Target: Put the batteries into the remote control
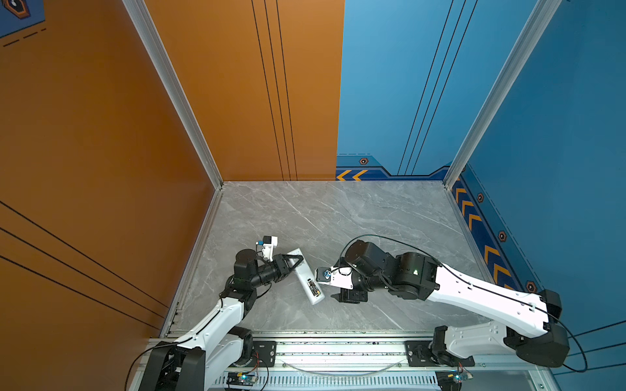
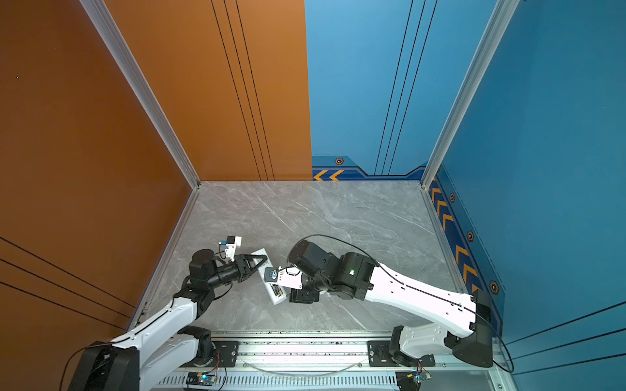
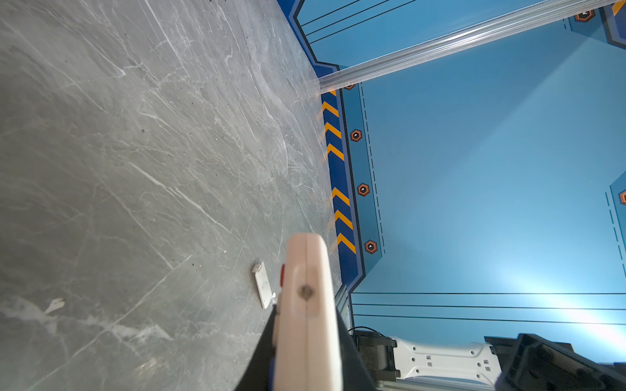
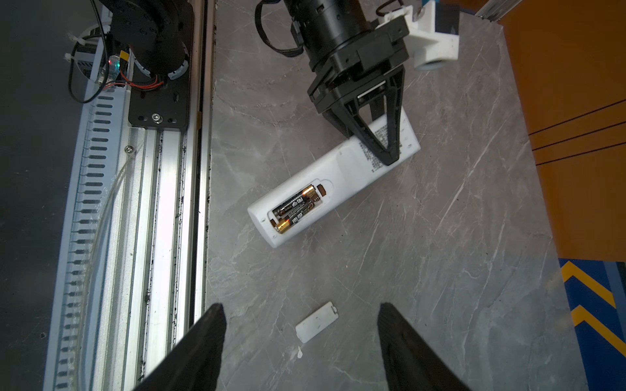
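In a top view the right arm's wrist hides the battery cover (image 4: 316, 321). The remote control (image 1: 306, 281) is held back-up above the table (image 1: 338, 216) with both batteries (image 4: 296, 210) seated. It runs toward five o'clock from the left gripper (image 1: 299, 260), which is clamped on its far end. The right gripper (image 4: 299, 304), wide and empty, hovers at the remote's three o'clock.

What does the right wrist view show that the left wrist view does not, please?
Only the right wrist view shows the batteries lying in the open compartment. Only the left wrist view shows the right arm's white link. Both show the remote control held by the left tool, and the battery cover loose on the table.
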`<state>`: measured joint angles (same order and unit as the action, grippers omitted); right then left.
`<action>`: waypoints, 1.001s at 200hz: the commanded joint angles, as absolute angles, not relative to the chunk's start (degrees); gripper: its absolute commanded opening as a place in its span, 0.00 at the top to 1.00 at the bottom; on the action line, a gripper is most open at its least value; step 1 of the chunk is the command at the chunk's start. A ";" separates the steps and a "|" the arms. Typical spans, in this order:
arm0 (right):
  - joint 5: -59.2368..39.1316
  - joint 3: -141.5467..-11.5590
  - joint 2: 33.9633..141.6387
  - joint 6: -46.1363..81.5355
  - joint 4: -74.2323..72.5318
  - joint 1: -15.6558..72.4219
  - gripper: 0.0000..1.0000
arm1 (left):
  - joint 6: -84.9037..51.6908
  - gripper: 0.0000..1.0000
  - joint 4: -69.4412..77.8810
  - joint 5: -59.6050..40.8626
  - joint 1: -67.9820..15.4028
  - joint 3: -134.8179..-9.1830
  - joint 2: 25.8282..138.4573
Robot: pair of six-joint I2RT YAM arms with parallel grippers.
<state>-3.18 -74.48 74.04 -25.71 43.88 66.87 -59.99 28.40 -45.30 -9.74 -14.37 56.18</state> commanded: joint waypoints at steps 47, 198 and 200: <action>-4.57 -74.73 74.06 -27.53 43.72 67.35 0.35 | -58.79 1.00 28.48 -47.02 -9.50 -15.82 56.20; -4.13 -76.64 77.81 -31.67 46.48 67.93 0.52 | -58.34 1.00 28.48 -47.99 -10.46 -16.47 56.62; -4.17 -76.68 77.92 -31.78 46.49 68.00 0.52 | -58.33 1.00 28.48 -48.05 -10.57 -16.47 56.61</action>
